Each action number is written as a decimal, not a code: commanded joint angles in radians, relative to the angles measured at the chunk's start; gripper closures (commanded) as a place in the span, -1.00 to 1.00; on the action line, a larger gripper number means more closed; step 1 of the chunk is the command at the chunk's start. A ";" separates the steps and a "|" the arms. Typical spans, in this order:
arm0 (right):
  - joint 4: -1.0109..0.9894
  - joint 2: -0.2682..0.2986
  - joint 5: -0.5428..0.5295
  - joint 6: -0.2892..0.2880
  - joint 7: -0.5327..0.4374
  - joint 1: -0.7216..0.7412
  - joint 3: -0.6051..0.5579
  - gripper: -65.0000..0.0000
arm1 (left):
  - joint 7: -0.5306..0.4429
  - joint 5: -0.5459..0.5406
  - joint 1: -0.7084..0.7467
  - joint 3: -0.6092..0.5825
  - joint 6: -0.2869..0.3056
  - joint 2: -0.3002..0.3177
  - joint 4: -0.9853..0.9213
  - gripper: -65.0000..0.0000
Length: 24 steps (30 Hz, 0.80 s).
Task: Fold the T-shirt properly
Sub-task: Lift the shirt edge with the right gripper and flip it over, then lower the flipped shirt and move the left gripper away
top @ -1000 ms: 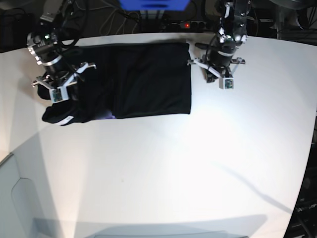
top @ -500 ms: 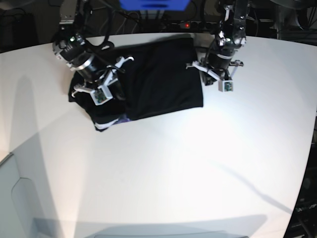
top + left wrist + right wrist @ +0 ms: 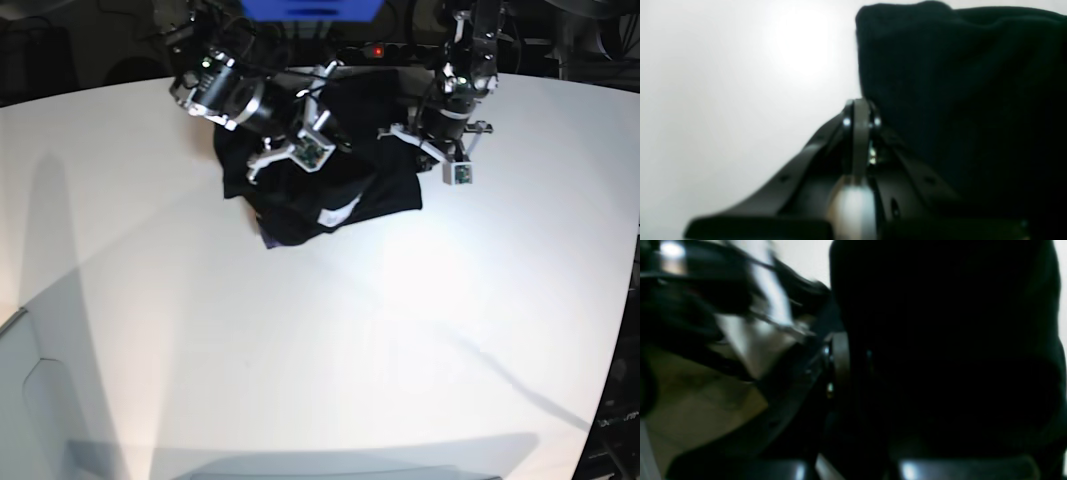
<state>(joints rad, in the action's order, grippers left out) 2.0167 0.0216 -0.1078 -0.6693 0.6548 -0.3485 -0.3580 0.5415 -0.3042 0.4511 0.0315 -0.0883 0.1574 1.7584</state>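
The T-shirt (image 3: pixel 330 190) is a bunched black heap of soft matte cloth, folded over itself, with a small white tag (image 3: pixel 337 214) showing near its front edge and a sliver of purple print at its lower left corner. It lies at the far edge of the smooth white table (image 3: pixel 320 350). The right gripper (image 3: pixel 318 148) holds a raised fold over the shirt's left half — jaws nearly together on cloth. The left gripper (image 3: pixel 858 110) sits closed at the shirt's right edge, holding nothing visible.
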 commanded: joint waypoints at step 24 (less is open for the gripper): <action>-0.198 -0.045 -0.014 -0.029 -0.031 0.191 -0.166 1.00 | -0.001 -0.002 0.031 0.005 -0.008 0.003 0.036 0.88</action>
<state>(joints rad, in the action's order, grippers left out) 1.8008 -0.0151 -0.1059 -0.6693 0.6506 -0.1673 -0.5255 0.5453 -0.3012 0.4747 0.0334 -0.0906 0.1551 1.7767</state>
